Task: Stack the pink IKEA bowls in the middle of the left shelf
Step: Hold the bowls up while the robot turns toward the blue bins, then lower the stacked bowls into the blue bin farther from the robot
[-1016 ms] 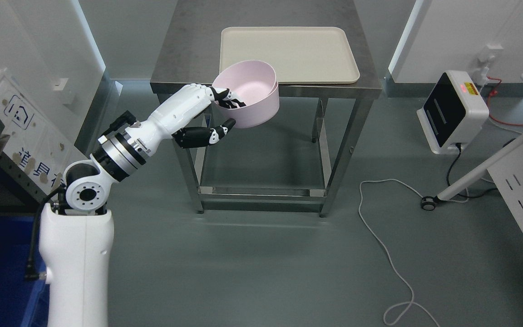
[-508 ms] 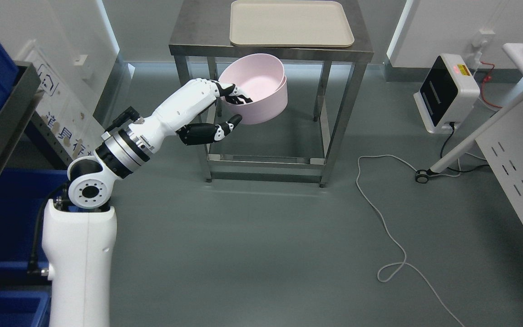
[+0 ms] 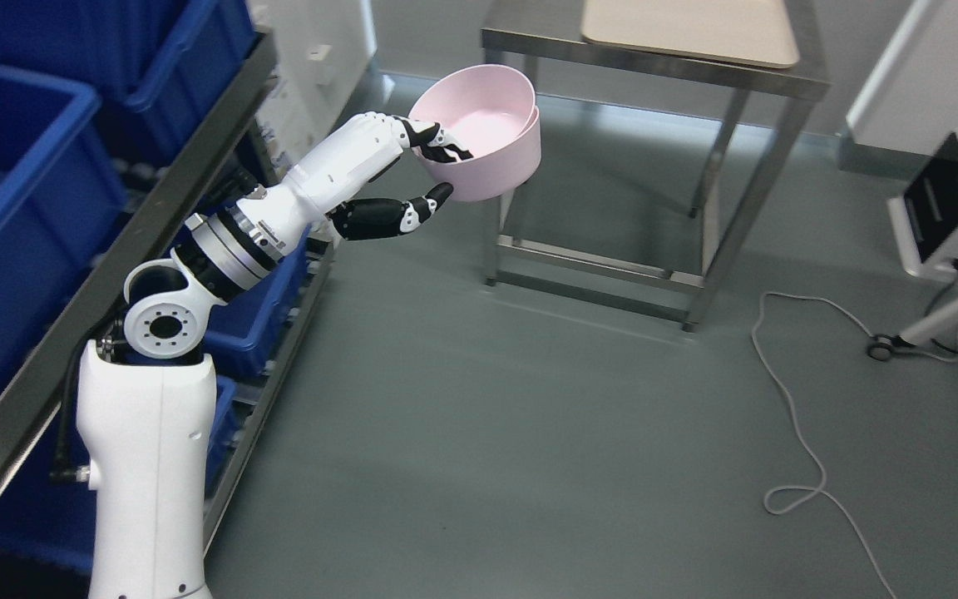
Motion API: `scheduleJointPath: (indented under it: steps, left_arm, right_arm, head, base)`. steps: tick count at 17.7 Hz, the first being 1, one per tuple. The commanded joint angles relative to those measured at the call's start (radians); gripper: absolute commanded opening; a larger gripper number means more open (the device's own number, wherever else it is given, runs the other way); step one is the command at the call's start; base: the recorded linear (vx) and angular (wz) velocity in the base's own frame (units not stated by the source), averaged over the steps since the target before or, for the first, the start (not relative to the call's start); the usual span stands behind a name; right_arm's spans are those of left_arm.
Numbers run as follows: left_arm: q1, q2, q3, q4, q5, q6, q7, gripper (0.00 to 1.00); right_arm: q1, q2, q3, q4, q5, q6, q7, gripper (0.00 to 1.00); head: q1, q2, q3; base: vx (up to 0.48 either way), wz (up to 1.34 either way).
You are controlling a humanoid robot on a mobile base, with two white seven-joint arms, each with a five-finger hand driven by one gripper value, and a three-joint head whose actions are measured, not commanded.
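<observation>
Above open floor: left hand (image 3: 412, 179) fingers (image 3: 446, 151) pinch pink bowls (image 3: 483, 133) rim (clear of shelf (image 3: 105, 283)).

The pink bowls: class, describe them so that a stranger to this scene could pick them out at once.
Start at the blue-bin shelf on the left and follow the white arm out to the left hand. Its fingers clasp the rim of the pink bowls, two nested, held in mid-air before the steel table. Nothing else here is pink.
</observation>
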Motion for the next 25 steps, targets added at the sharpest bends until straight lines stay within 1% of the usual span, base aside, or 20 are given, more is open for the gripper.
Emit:
scheduleJointPath:
  steps: [1,4,6,14,17,19,20,22,25]
  left_arm:
    - [-0.139,0.017,-0.066,-0.004,0.023,0.036,0.004,0.06]
    - [-0.199,0.017,-0.077,-0.004,0.023,0.142,0.046,0.06]
    - [-0.222,0.017,-0.075,-0.004,0.022,0.190,0.047,0.06]
    - [-0.296,0.017,-0.066,-0.001,0.012,0.280,0.047,0.06]
    - [-0.373,0.017,-0.078,0.002,0.011,0.363,0.047,0.07]
    - [-0.399,0.017,-0.086,0.010,-0.036,0.455,0.032,0.07]
    - [-0.396,0.017,-0.089,0.022,-0.059,0.481,0.020,0.07]
    - [-0.373,0.017,-0.139,0.062,-0.096,0.485,-0.017,0.07]
    - [-0.309,0.017,-0.175,0.132,-0.129,0.471,-0.022,0.07]
  right_arm:
    - [0.000,-0.017,-0.009,0.000,0.008,0.001,-0.001,1.00]
    - [0.000,-0.017,-0.009,0.000,0.008,0.001,-0.001,1.00]
    - [0.000,-0.017,-0.009,0.000,0.008,0.001,-0.001,1.00]
    - [0.000,-0.017,-0.009,0.000,0.008,0.001,-0.001,1.00]
    - [0.000,-0.017,-0.009,0.000,0.008,0.001,-0.001,1.00]
    - [0.000,-0.017,-0.009,0.000,0.008,0.001,-0.001,1.00]
    - [0.000,-0.017,-0.011,0.000,0.008,0.001,0.001,1.00]
    - [0.000,-0.017,-0.009,0.000,0.008,0.001,-0.001,1.00]
    - [0.000,-0.017,-0.009,0.000,0.008,0.001,-0.001,1.00]
  head:
    - [0.0000,0.000,0.000]
    - [0.0000,0.000,0.000]
    - [0.0000,0.000,0.000]
    - [0.0000,0.000,0.000]
    - [0.0000,0.000,0.000]
    - [0.0000,0.000,0.000]
    - [0.0000,0.000,0.000]
    - [0.0000,0.000,0.000]
    - [0.0000,0.000,0.000]
  base:
    - [-0.288,0.72]
    - [-0.283,0.91]
    - [-0.252,1.08]
    - [-0.190,1.19]
    - [-0.078,0.82]
    - [-0.034,0.53]
    - [-0.021,0.45]
    - [-0.011,0.34]
    - [-0.008,0.07]
